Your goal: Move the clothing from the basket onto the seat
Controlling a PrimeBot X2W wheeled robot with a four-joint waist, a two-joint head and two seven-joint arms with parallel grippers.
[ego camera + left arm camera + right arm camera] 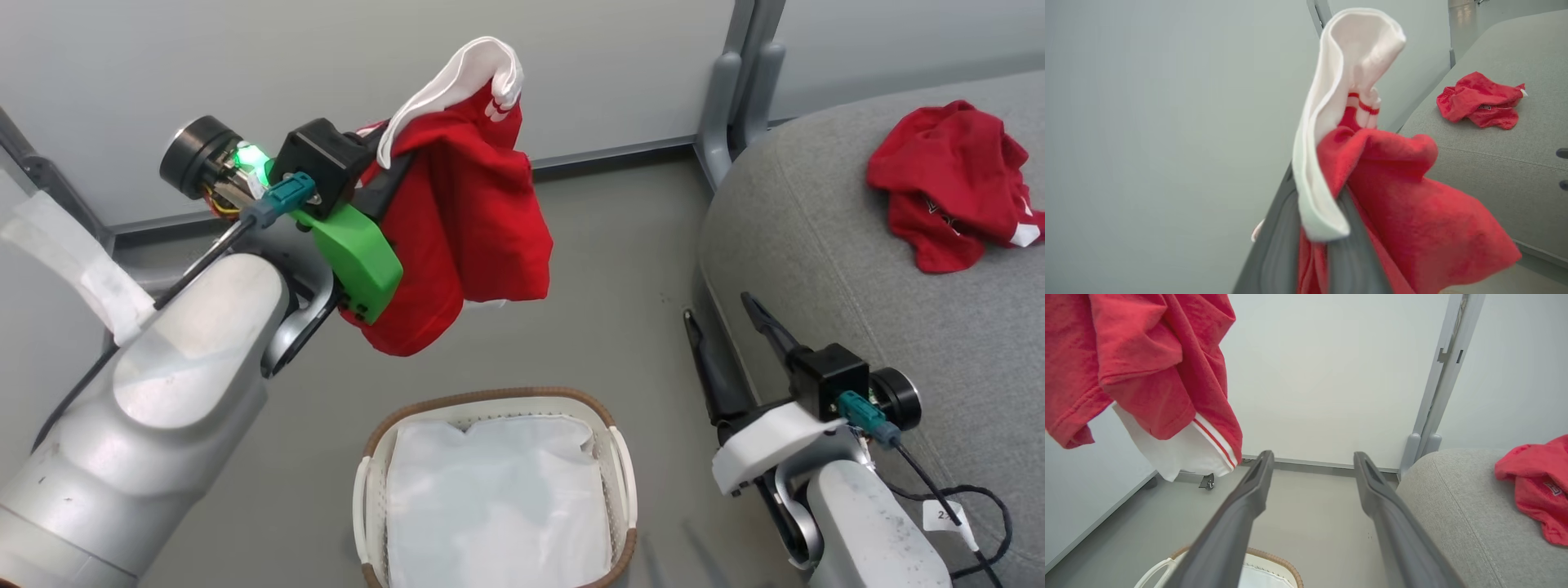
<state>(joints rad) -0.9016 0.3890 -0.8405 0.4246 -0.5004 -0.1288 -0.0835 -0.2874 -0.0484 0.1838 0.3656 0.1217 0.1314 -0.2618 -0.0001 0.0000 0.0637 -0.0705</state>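
My left gripper (392, 159) is shut on a red garment with white trim (465, 220), which hangs in the air well above the basket (494, 486). From the left wrist camera the dark fingers (1347, 245) pinch this garment (1412, 220), its white trim folded over the top. The basket holds its white liner (498, 498) and nothing red. A second red garment (951, 184) lies crumpled on the grey seat (816, 245) at the right. My right gripper (722, 306) stands open beside the seat's edge with nothing between its fingers (1249, 498).
A pale wall panel (326, 49) with a grey upright post (739, 82) stands behind. Grey floor (620, 310) lies between basket and seat. A black cable (971, 506) trails over the seat near my right wrist.
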